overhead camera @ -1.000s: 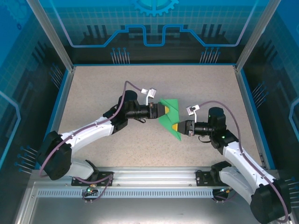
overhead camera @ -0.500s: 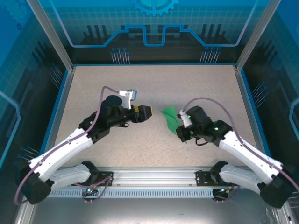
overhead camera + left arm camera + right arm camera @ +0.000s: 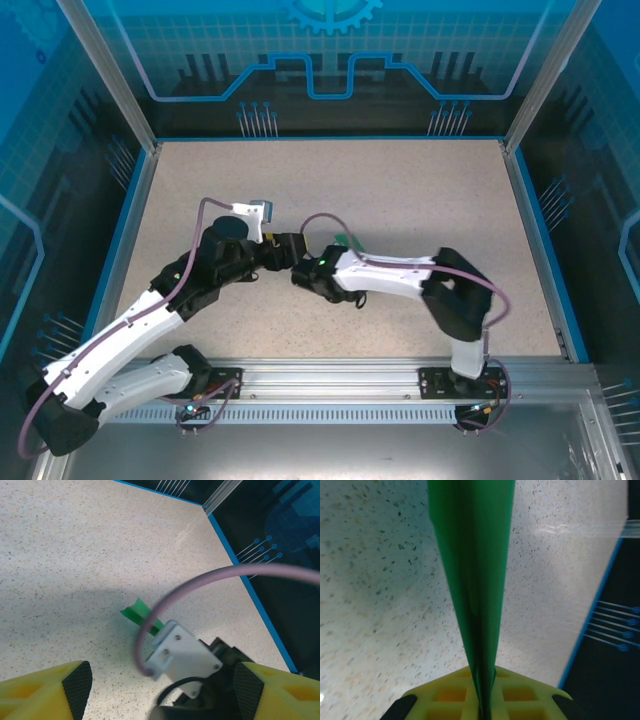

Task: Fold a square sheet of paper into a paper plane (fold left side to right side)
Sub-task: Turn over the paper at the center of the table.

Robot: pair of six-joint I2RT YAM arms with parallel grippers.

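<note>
Speckled beige tabletop lies under & ahead of L gripper jaws, also under R gripper jaws. Blue edge strip runs ahead-right of L jaws and to the right of R jaws. Dark wall panel w/ printed pin lines sits just past the strip. Corner post is far ahead of L jaws. Slotted alu rail is at table's near edge, well apart from both jaws.

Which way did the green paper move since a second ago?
Yes. Pinched in the right gripper, the folded green paper went down, toward the tabletop.
</note>
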